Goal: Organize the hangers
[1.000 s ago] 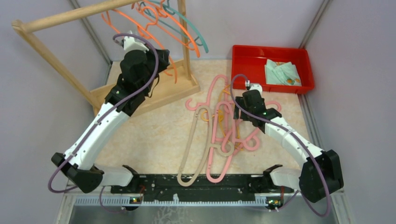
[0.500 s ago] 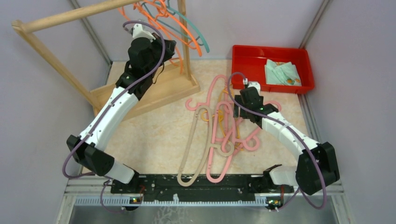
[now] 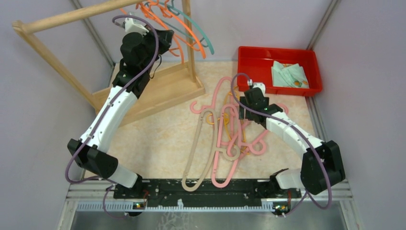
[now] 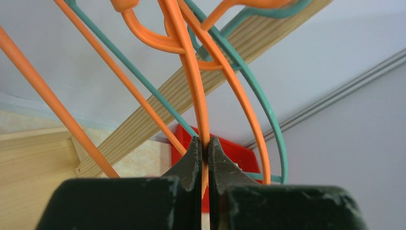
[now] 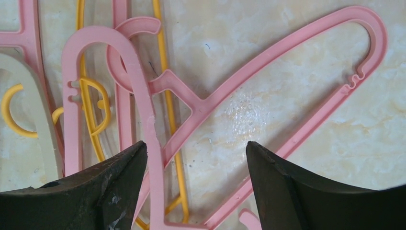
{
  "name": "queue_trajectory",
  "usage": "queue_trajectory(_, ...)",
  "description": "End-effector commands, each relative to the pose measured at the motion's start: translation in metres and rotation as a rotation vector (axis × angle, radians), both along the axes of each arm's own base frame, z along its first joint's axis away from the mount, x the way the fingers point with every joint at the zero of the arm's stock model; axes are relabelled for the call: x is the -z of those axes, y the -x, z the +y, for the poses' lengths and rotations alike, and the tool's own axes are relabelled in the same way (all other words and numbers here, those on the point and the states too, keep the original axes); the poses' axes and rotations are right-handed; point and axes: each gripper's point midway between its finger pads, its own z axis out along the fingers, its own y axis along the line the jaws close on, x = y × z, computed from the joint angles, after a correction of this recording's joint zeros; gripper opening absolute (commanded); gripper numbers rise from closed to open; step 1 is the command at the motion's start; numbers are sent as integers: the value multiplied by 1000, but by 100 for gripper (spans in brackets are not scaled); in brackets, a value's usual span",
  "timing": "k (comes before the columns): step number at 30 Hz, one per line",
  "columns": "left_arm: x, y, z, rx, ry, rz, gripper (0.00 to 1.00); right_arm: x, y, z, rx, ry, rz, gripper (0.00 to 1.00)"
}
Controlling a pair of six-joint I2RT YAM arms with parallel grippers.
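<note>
Near the rack pole, left jaws clenching an orange hanger have risen, so hooking nears; right jaws gape, released.

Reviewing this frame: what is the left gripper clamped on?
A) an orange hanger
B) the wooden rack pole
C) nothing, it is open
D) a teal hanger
A: in the left wrist view, the left gripper has its fingers pressed together on a thin bar of an orange hanger that hangs from the rack.
</note>
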Motion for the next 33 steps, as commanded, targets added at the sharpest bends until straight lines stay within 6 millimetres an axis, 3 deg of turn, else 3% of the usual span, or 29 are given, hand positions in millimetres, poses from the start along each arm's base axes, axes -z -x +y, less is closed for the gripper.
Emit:
queue_trajectory(1, -28, -5, 6, 5, 54, -74, 0, -22, -19, 1, 12, -3, -62, 76)
queue_trajectory(12, -12, -30, 22, -16, 116, 7, 0, -22, -15, -2, 18, 4, -58, 76)
queue_trajectory(17, -6, -36, 19, 9, 110, 47, 0, -21, -13, -2, 18, 1, -53, 76)
queue_trajectory(21, 11, -38, 14, 53, 107, 99, 0, -21, -13, -2, 16, -2, -53, 76)
queue_trajectory(22, 13, -38, 12, 68, 104, 104, 1, -21, -13, -2, 15, -3, -53, 76)
queue_trajectory(24, 16, -37, 9, 95, 90, 117, 13, -20, -13, -2, 14, -1, -53, 76)
queue_trajectory(31, 22, -26, 13, 107, 35, 135, 22, -18, -12, 1, 10, -19, -53, 76)
queue_trajectory(33, 20, -22, 14, 116, 20, 130, 37, -18, -12, 2, 7, -23, -56, 77)
